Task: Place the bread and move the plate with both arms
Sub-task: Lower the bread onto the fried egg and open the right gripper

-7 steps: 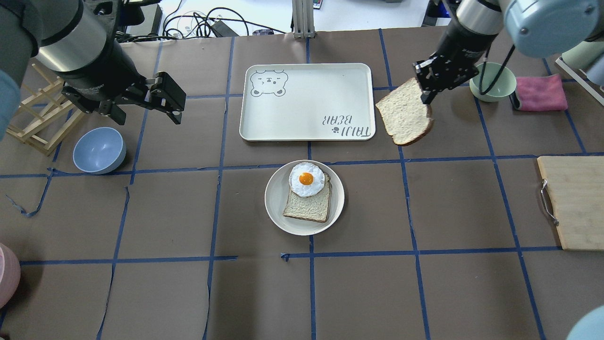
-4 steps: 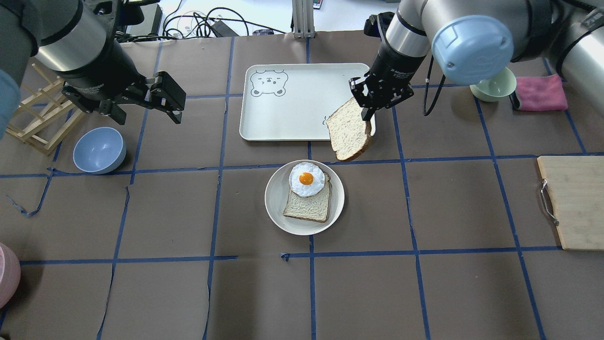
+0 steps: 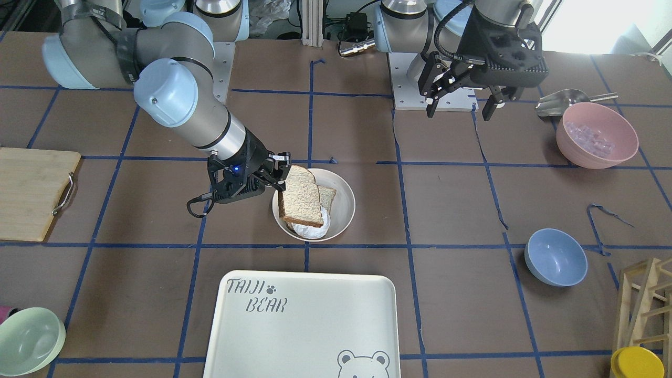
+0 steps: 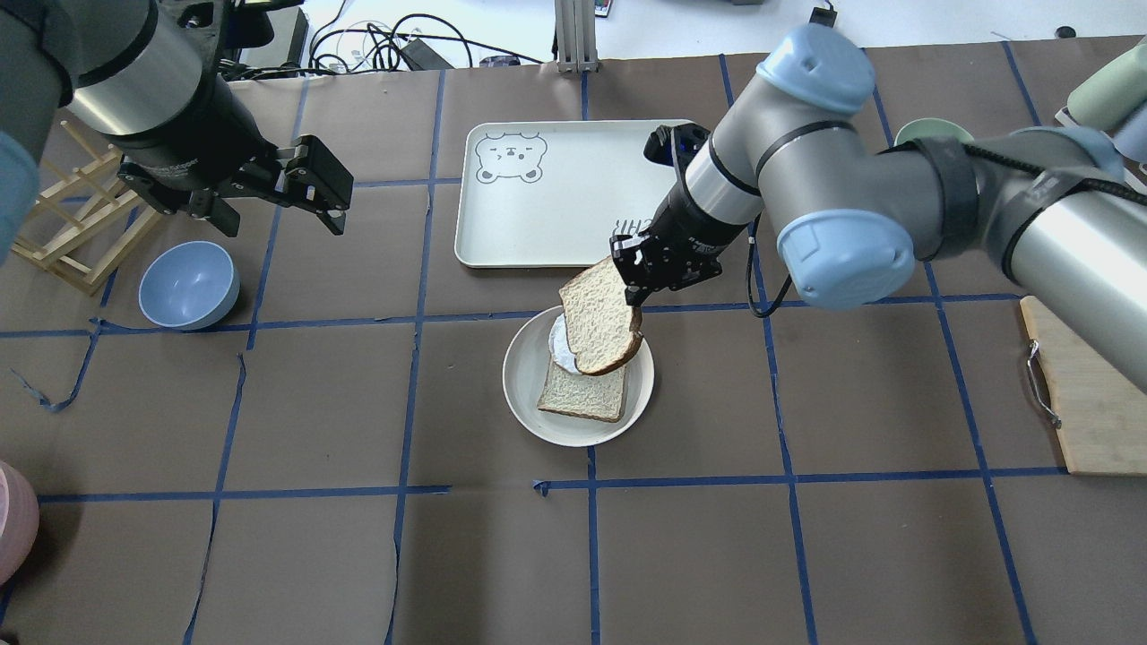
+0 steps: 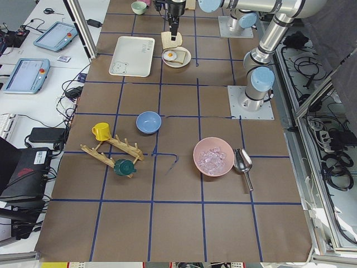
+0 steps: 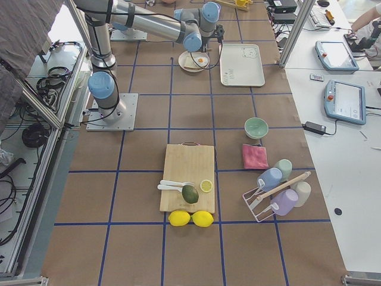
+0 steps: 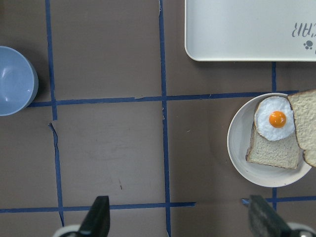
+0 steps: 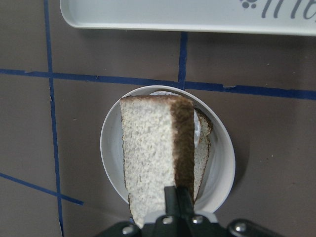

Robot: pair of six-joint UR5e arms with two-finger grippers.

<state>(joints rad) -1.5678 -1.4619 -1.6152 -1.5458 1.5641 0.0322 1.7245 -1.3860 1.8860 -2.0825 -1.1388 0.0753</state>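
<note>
Brown table (image 4: 806, 403), plate (image 4: 529, 394) centre: my right gripper (image 4: 634, 285) pinches the bread (image 4: 599, 318) tilted over the plate's 1 o'clock rim, so I'd level it, centre over the egg (image 7: 274, 118), lower gently; left gripper (image 4: 280, 215) spread, idle.

Overhead camera is looking forward and down over the counter (image 4: 860, 555) from behind the robot (image 3: 399, 16). Front-facing camera is facing it, looking steeply down. End cameras are viewing along the counter from afar. Wrist cameras are pointing straight down, the right closest. All are sharing the plate (image 4: 524, 381).
</note>
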